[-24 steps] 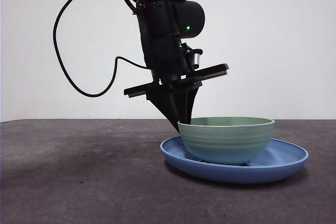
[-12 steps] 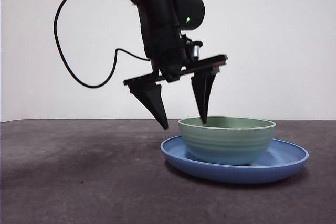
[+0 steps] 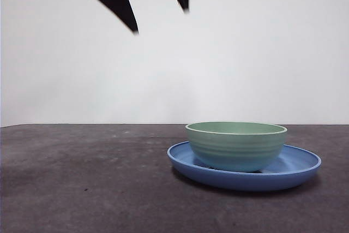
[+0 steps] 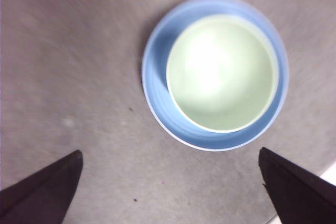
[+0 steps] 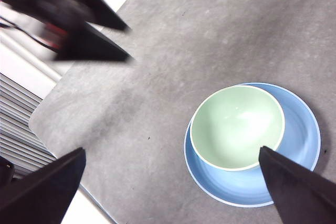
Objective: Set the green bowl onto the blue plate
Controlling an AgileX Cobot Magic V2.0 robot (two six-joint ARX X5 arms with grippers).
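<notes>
Sitting on the blue plate point(image 3: 244, 174), the green bowl point(image 3: 236, 144); both tools point(image 3: 158, 17) point(image 5: 170, 192) gape, seemingly high.

The mint-green bowl point(image 3: 236, 145) sits upright, off-centre, on the glossy blue plate point(image 3: 297, 171).

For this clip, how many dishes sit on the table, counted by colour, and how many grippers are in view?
Green: 1, the green bowl, sitting on the plate.
Blue: 1, the blue plate, under the bowl.
Black grippers: 2, the left gripper open and high above the table, and the right gripper open, holding nothing.
Total: 2 dishes, 2 grippers, 4 things in all.
</notes>
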